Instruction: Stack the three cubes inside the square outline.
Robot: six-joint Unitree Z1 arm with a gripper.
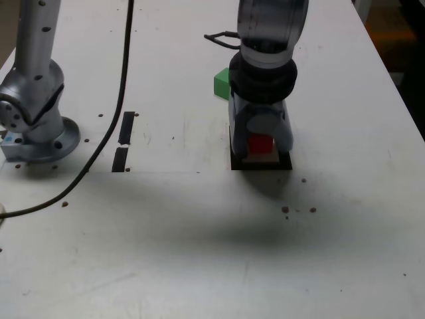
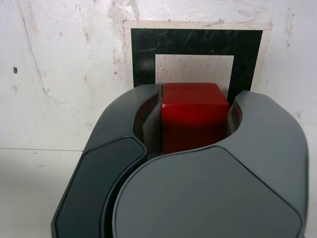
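Red matte cube [image 2: 194,116] sits clamped between the jaws of the grey pincer [image 2: 194,124], which is closed on it directly above the thick black square outline with white centre [image 2: 195,42]. Lower until the cube rests flat on the white centre, edges parallel to the frame, before releasing; a tilted base would unsettle the 2 later cubes. Green matte cube [image 1: 222,82] waits on the white table [image 1: 199,252] just behind the pincer; no yellow cube is visible.

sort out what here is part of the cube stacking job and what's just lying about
Part of the job:
red cube, held in the gripper
green cube
square outline

Just lying about:
two black tape strips
black cable
silver arm base

No yellow cube in view.
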